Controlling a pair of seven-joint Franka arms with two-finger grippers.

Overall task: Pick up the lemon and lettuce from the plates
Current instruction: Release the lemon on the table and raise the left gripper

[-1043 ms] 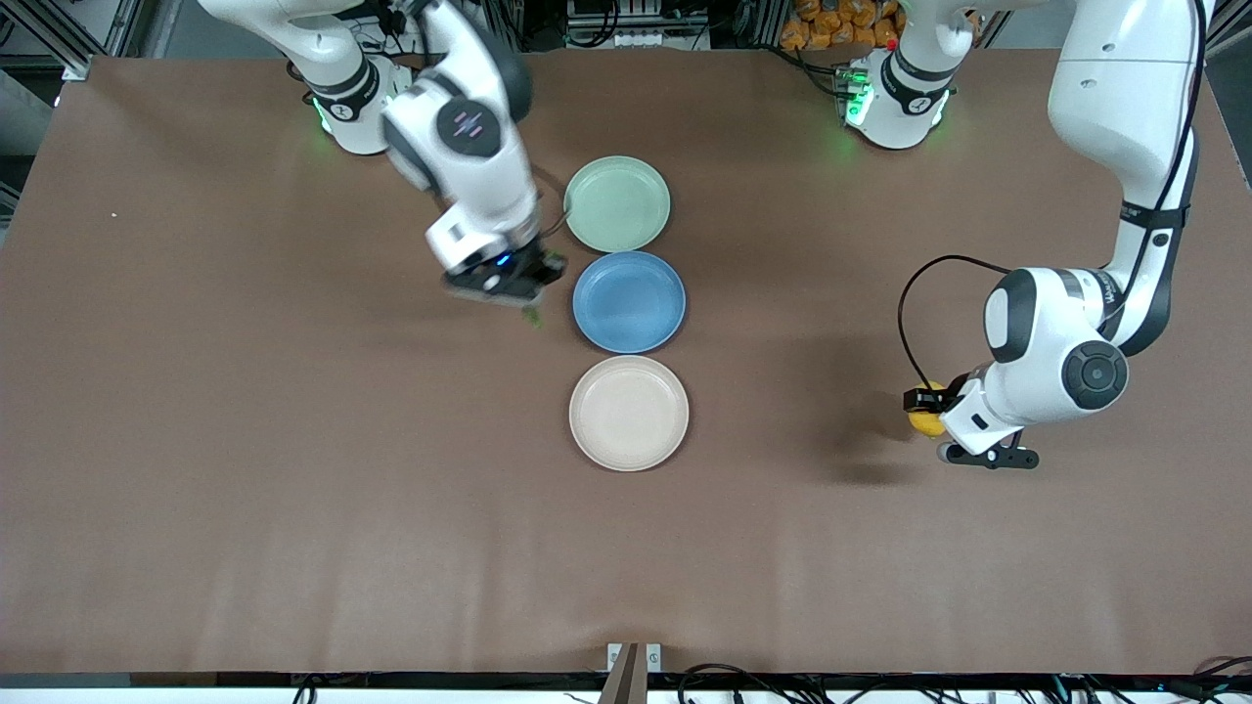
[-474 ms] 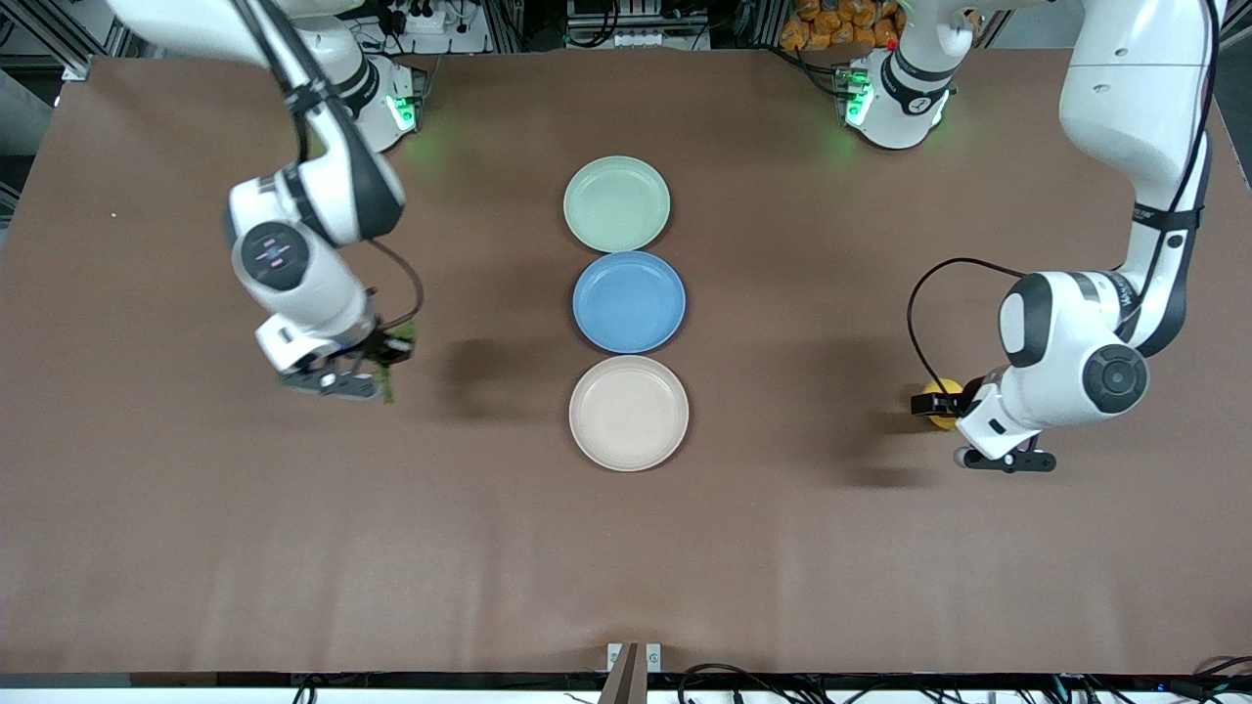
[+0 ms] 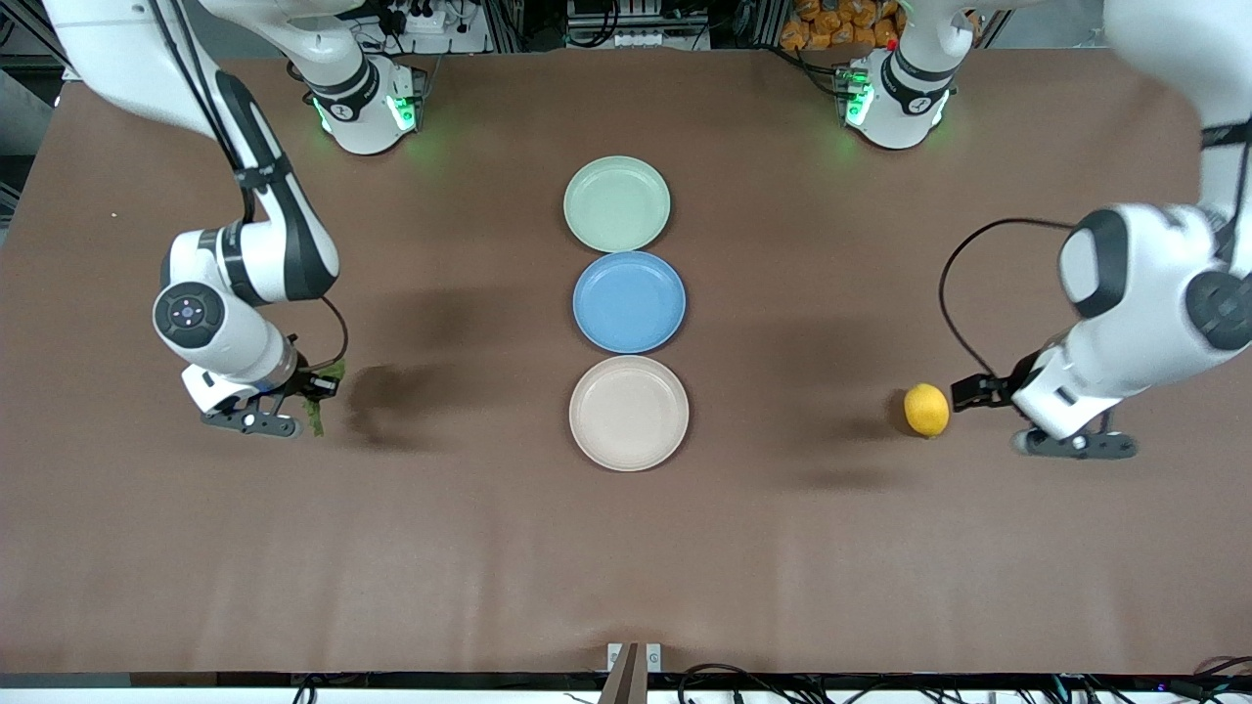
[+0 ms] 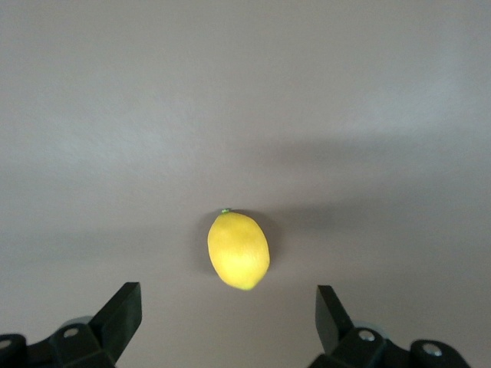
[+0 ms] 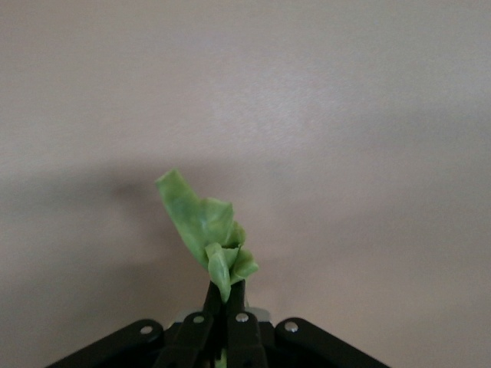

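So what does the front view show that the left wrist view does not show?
Only the front view shows the three plates in a row: green plate, blue plate and cream plate. It also shows the right claw shut on the lettuce, toward the right arm's end of the table. Only the left wrist view shows how wide the left claw is open, with the fingers apart from the fruit. Both show the lemon lying on the brown table, free of the claw.
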